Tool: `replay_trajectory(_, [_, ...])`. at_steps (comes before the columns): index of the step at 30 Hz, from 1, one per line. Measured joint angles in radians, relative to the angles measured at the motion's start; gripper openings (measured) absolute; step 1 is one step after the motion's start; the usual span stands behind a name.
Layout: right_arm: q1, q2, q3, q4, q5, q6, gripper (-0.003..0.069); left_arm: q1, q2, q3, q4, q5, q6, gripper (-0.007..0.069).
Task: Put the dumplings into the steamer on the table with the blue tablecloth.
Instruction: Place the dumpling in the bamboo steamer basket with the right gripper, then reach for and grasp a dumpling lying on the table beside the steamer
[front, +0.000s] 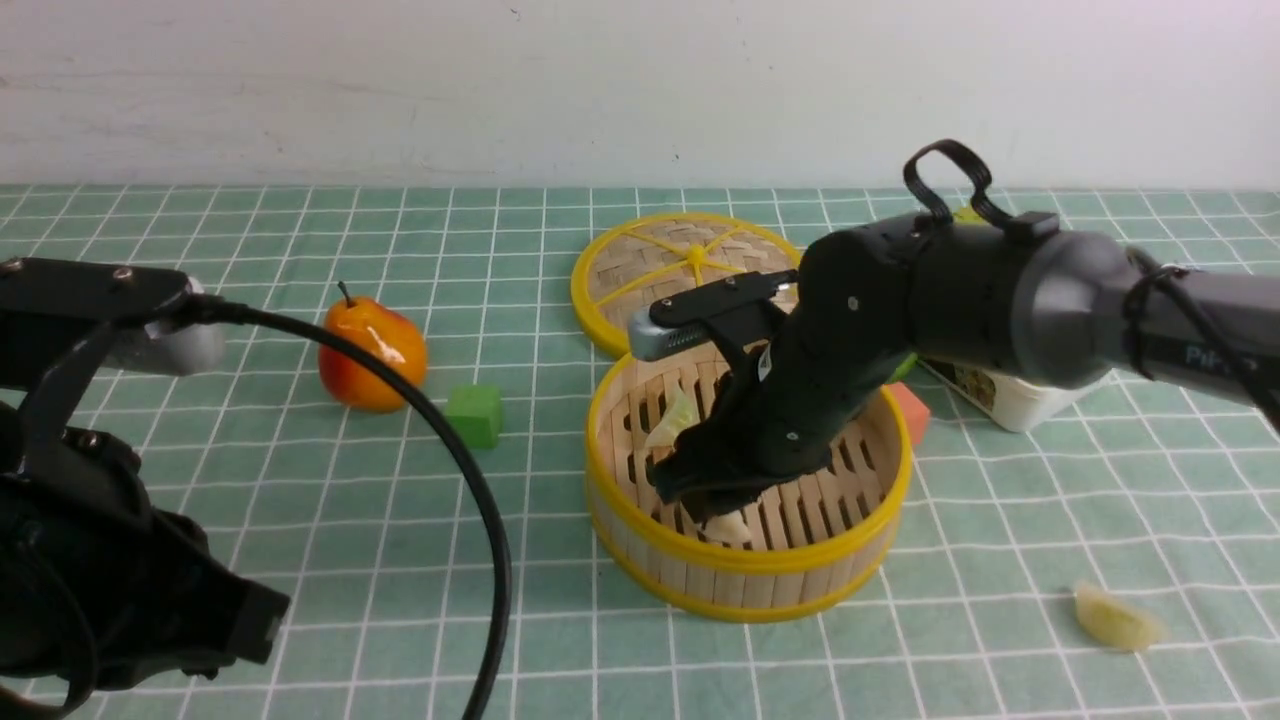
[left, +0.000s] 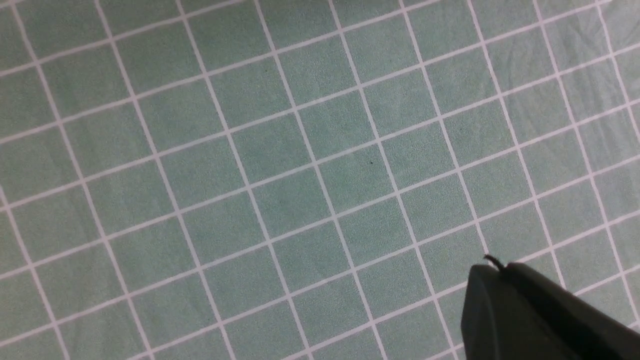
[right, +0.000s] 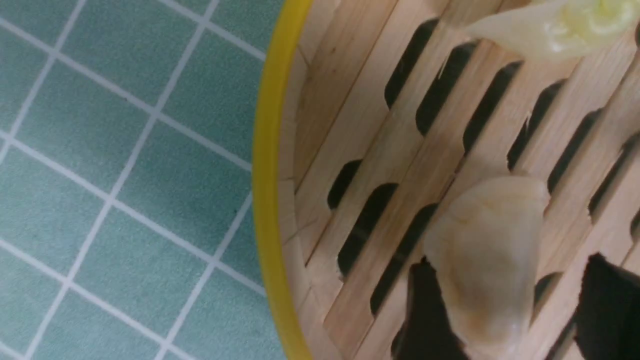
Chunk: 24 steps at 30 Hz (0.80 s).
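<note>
The steamer (front: 740, 560) stands on the blue tablecloth (front: 300, 520) right of centre. My right gripper (front: 700, 500) reaches down inside it. Its jaws stand open around a pale dumpling (right: 487, 255) that lies on the slatted floor (right: 360, 150): one finger (right: 425, 310) touches it, the other (right: 607, 300) stands apart. A second dumpling (front: 672, 418) rests at the far side of the steamer. Another dumpling (front: 1115, 618) lies on the cloth at the near right. My left gripper (left: 500, 267) is shut and empty above bare cloth at the near left.
The steamer's woven lid (front: 680, 265) lies flat just behind it. An orange-red fruit (front: 372, 352) and a green cube (front: 475, 415) sit to the left. An orange block (front: 910, 412) and a white tub (front: 1000, 395) are behind the steamer on the right.
</note>
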Motion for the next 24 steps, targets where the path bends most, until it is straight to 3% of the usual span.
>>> replay_trajectory(7, [-0.032,-0.163,-0.045,-0.075,0.192,0.000,0.0484,0.000,0.000,0.000,-0.002,0.019,0.026,-0.0008])
replay_trajectory(14, [-0.194,-0.420,0.270,-0.135,0.264,-0.020,0.0485,0.000,0.000,0.000,-0.066,0.025,0.097,-0.0003])
replay_trajectory(18, [-0.307,-0.460,0.501,-0.137,0.178,-0.047,0.0486,0.000,0.000,0.000,-0.128,0.023,0.170,-0.0002])
replay_trajectory(24, [-0.387,-0.416,0.623,-0.189,-0.015,-0.052,0.0480,0.000,0.000,0.000,-0.169,0.020,0.221,0.0001])
